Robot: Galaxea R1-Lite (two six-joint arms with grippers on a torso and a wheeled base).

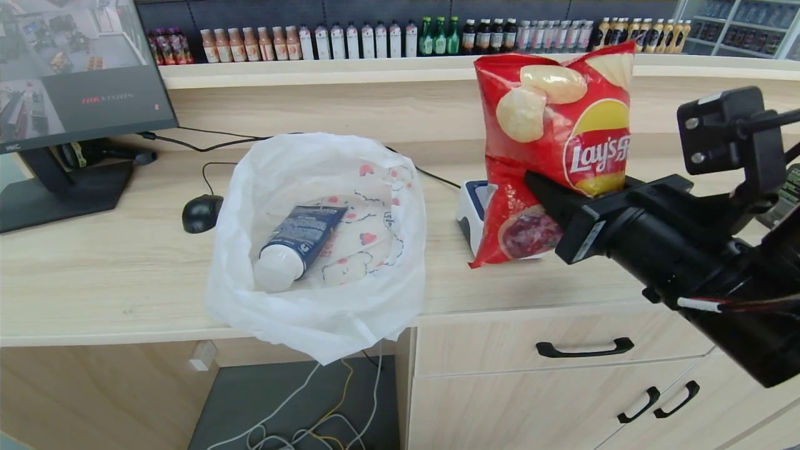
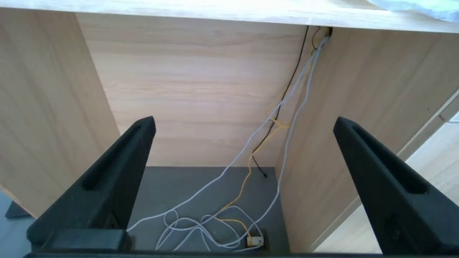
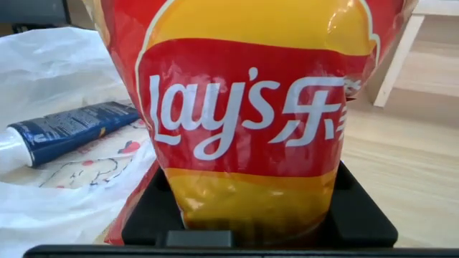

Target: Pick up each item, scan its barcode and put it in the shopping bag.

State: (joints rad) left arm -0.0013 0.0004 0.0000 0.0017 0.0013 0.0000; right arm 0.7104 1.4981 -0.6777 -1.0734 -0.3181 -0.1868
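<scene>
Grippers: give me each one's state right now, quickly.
Left gripper: open, holding nothing.
Right gripper: shut on the red chip bag, which it holds upright.

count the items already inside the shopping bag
1: a blue tube lies in the white shopping bag. The chip bag is outside it, gripped upright by the right gripper. The plastic folds may hide more.

The right arm (image 1: 675,250) is showing a matte black cylinder and boxy block, bearing perhaps a pale label (image 1: 588,240). Silver screws (image 1: 690,123) are dotting its camera bracket (image 1: 728,131); red and white wires (image 1: 712,305) are trailing below.
</scene>
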